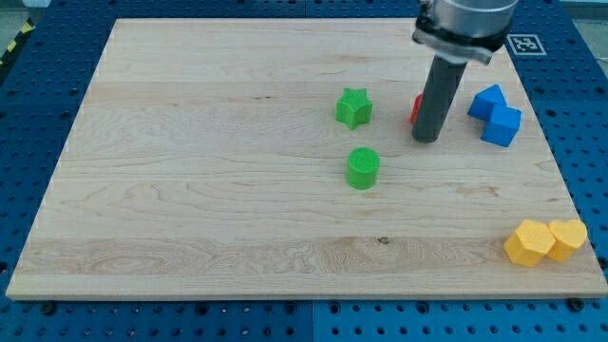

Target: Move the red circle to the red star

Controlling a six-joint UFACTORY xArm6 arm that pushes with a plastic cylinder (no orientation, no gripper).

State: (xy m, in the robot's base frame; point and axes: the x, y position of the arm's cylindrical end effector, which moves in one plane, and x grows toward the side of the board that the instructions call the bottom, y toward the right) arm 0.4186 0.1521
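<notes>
Only a sliver of a red block (416, 109) shows, at the left edge of the dark rod, which hides the rest; I cannot make out its shape. No other red block is in view. My tip (427, 140) rests on the board at the view's upper right, just in front of that red block and seemingly touching it. A green star (353, 107) lies to the left of the tip. A green circle (363, 167) lies below the star.
Two blue blocks (487, 100) (502, 125) sit touching each other right of the rod, near the board's right edge. Two yellow blocks (527, 242) (568, 237) sit side by side at the lower right corner. The wooden board (190, 190) lies on a blue pegboard.
</notes>
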